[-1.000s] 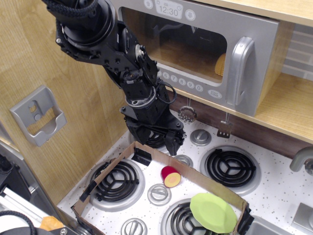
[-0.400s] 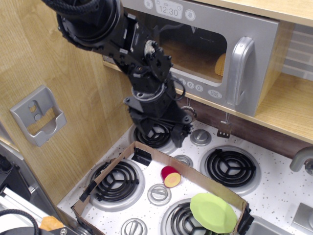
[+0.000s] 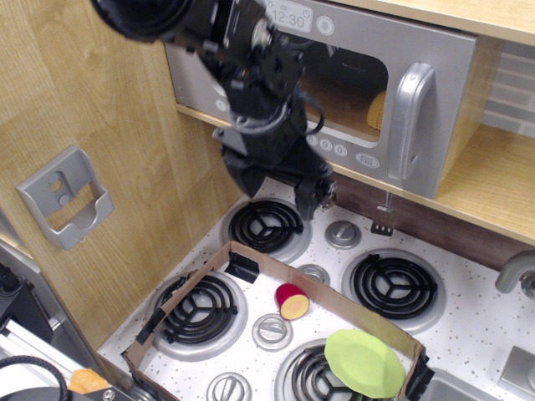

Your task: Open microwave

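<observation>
Hanging with jaws apart, the gripper sits below the microwave, whose handle is untouched, door shut.

Microwave on shelf above stove; hand below its door, left of handle.

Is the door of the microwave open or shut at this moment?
Shut. The door of the microwave lies flush with its front, and the grey handle is untouched; the gripper hangs below it.
</observation>
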`<action>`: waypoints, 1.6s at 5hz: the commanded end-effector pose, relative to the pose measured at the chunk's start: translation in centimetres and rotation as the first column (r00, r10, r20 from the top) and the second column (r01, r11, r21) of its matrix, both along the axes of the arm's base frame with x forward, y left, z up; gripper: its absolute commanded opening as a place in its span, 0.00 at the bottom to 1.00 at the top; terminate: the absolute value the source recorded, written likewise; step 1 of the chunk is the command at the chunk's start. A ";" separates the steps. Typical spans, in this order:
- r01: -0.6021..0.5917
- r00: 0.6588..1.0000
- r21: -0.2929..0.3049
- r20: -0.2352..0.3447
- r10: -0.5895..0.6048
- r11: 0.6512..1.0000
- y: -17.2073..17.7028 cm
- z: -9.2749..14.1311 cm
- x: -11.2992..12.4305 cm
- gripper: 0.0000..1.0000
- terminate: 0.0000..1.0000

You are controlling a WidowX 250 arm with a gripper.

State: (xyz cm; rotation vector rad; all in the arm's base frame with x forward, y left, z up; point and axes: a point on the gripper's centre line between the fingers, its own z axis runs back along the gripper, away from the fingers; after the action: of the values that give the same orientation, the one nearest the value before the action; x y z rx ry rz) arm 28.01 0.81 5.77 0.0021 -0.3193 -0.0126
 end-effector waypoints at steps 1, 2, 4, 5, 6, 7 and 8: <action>0.071 0.994 -0.023 0.085 -0.069 0.997 -1.8 5.8 1.9 1.00 0.00; 0.070 0.994 -0.047 0.084 -0.066 0.996 -2.9 7.1 2.4 1.00 0.00; -0.026 0.998 -0.060 0.053 0.030 0.998 -4.1 7.4 4.3 1.00 0.00; -0.035 0.998 -0.062 0.048 0.038 0.997 -4.6 7.3 5.3 1.00 0.00; -0.021 0.998 -0.068 0.050 0.025 0.997 -5.2 6.9 5.9 1.00 0.00; -0.013 0.998 -0.063 0.057 0.016 0.998 -6.3 6.8 6.0 1.00 0.00; 0.028 0.997 -0.071 0.077 -0.022 0.997 -6.8 6.3 6.5 1.00 0.00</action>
State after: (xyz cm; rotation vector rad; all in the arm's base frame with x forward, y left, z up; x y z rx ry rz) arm 33.71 -5.81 10.26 -0.0675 -0.3357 -0.0159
